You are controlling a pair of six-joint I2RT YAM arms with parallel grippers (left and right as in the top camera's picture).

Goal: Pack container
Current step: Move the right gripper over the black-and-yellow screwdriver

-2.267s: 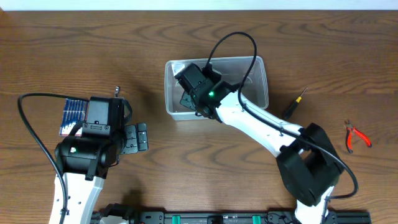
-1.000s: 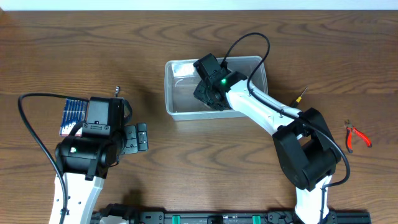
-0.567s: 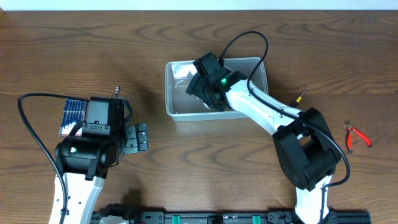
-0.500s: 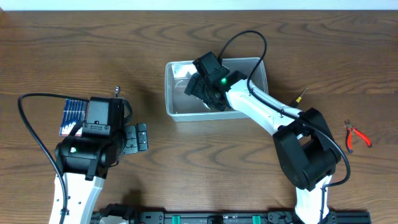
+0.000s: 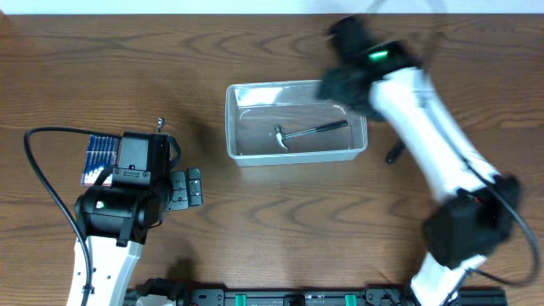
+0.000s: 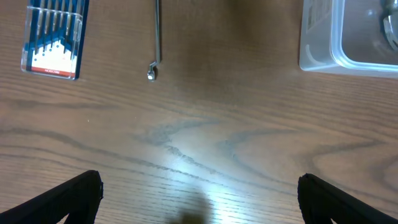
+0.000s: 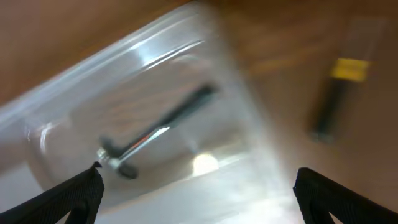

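The container (image 5: pixel 230 119) is a clear plastic tub at the middle of the table. A small hammer (image 5: pixel 308 133) with a black handle lies loose inside it. My right gripper (image 5: pixel 340 87) hovers, blurred by motion, over the tub's right end. In the right wrist view the gripper (image 7: pixel 199 199) is open and empty, with the container (image 7: pixel 93 68) and hammer (image 7: pixel 158 134) below it. My left gripper (image 5: pixel 185 188) rests open and empty to the tub's left, over bare table. The left wrist view shows that gripper (image 6: pixel 199 199) and the container's corner (image 6: pixel 317 37).
A blue packet of bits (image 5: pixel 98 157) (image 6: pixel 53 37) lies at the left, with a thin metal rod (image 5: pixel 160 125) (image 6: pixel 155 37) beside it. A black screwdriver with a yellow band (image 7: pixel 333 102) lies right of the tub, mostly hidden under the right arm in the overhead view.
My right gripper has opened and left the hammer in the container. It has then swung up and to the right, out of the tub. The left arm has not moved.
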